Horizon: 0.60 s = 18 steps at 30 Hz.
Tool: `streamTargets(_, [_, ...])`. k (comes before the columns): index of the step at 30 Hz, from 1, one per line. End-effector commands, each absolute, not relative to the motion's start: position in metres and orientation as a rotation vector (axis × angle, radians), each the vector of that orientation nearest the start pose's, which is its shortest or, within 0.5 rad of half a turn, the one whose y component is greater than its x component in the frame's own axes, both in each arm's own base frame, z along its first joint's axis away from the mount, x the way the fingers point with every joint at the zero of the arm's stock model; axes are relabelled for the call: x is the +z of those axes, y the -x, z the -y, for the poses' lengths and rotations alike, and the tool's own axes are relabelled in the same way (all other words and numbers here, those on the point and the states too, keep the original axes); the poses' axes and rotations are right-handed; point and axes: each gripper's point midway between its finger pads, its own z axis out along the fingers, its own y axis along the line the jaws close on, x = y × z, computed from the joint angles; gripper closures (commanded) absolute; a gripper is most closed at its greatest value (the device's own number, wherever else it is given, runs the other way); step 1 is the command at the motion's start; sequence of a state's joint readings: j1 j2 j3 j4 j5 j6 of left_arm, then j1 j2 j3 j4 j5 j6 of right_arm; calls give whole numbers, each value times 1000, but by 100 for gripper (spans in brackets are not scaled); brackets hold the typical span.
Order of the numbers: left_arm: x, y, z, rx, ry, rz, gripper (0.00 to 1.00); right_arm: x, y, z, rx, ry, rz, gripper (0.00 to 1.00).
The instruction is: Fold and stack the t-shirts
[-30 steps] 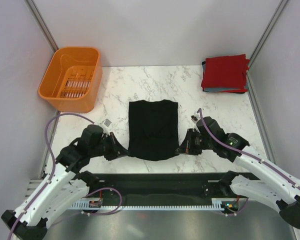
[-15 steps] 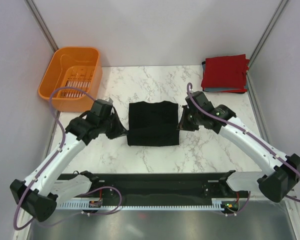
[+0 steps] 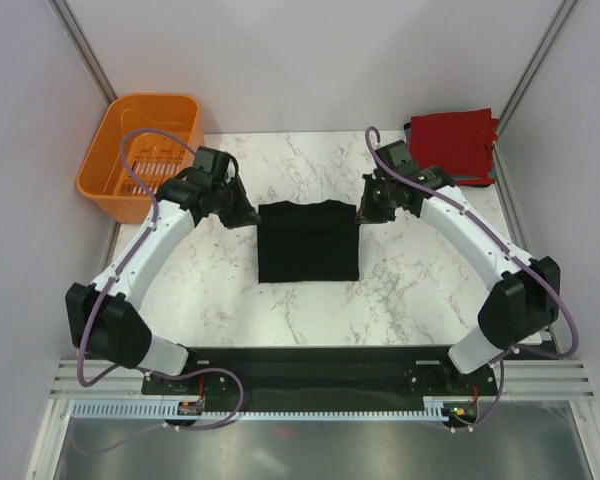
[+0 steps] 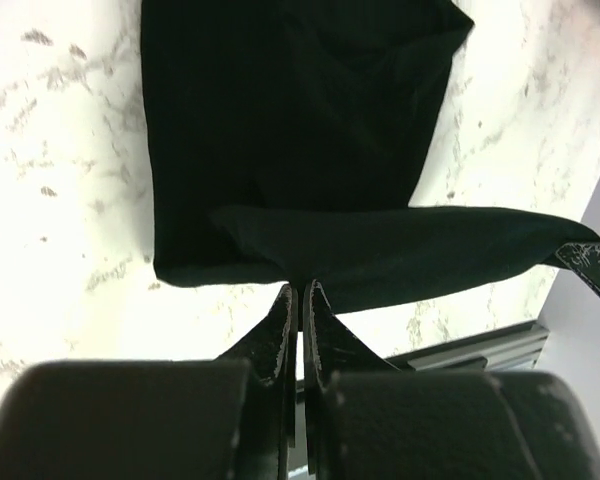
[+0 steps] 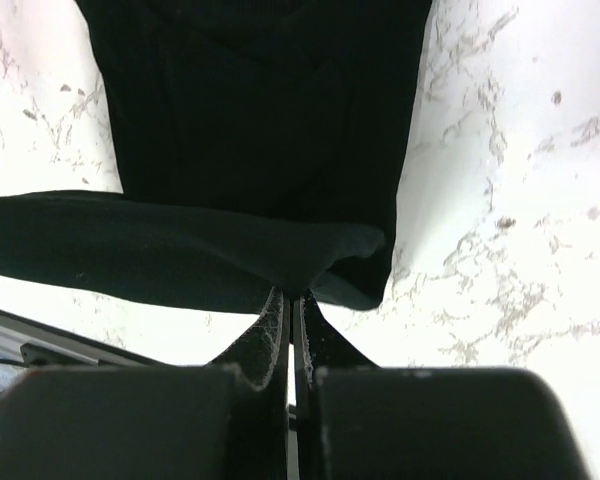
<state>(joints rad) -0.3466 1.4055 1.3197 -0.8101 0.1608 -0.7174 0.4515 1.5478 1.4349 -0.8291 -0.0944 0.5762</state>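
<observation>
From above, the black t-shirt (image 3: 308, 250) lies folded in the middle of the table (image 3: 310, 160). The left claw (image 3: 252, 217) and the right claw (image 3: 361, 214) are at its two upper corners. A folded red t-shirt (image 3: 450, 145) lies at the upper right. In the left wrist view, the fingers (image 4: 280, 320) are clamped together on the black cloth's edge. In the right wrist view, the fingers (image 5: 272, 320) pinch it in the same way.

Far corners of the black t-shirt (image 3: 308, 245) were visible from above just beyond the left hand (image 3: 250, 216) and right hand (image 3: 363, 213), its cloth was cut off by the top edge in both wrist views, layers under the red t-shirt (image 3: 450, 145) were largely concealed.
</observation>
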Motion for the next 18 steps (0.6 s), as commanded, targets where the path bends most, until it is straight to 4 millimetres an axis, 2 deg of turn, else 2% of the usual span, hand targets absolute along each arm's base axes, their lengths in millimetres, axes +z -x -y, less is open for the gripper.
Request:
streamTargets(1, [220,-346,165,-615,341,-2472,98,203,-354,-198,508,-81,-2528,100])
streamTargets(2, [220,-352,166,-620,343,-2468,98,195,-360,-199,499,-84,-2548,100])
streamTargets(3, [208,-360,167,-605,347,-2499,98,193,-366,-199,496,-83,-2546,100])
streamTargets(4, [211,-368,166,-606,353,-2488,98,195,-375,-199,499,-90,-2534,100])
streamTargets(5, [207,-374,165,-601,358,-2495,98,184,-381,-200,491,-91,-2558,100])
streamTargets(6, [192,-383,166,-585,359,-2528,98,184,-389,-200,491,-90,-2546,100])
streamTargets(9, [179,-413,162,-569,377,-2539,98,159,-413,-196,452,-117,-2574,100])
streamTargets(10, [160,-434,159,-562,405,-2570,96,161,-428,-192,446,-141,-2554,100])
streamTargets(11, [152,-444,158,-563,409,-2581,93,136,-440,-191,422,-159,-2593,100])
streamTargets(12, [138,-454,159,-584,419,-2610,78,147,-463,-195,450,-162,-2546,97])
streamTargets(13, [119,-479,157,-611,452,-2626,63,143,-479,-191,455,-182,-2541,85])
streamTargets(14, [113,-488,169,-733,442,-2647,51,105,-491,-193,444,-186,-2614,51])
streamTargets(15, [109,-500,174,-785,427,-2647,40,132,-518,-196,472,-191,-2548,43])
streamTargets(16, [141,-516,179,-816,393,-2608,36,129,-525,-191,465,-215,-2568,40])
streamTargets(17, [116,-522,185,-836,407,-2674,34,111,-520,-189,442,-238,-2648,35])
streamTargets(18, [130,-527,188,-852,391,-2659,30,130,-527,-191,462,-240,-2607,34])
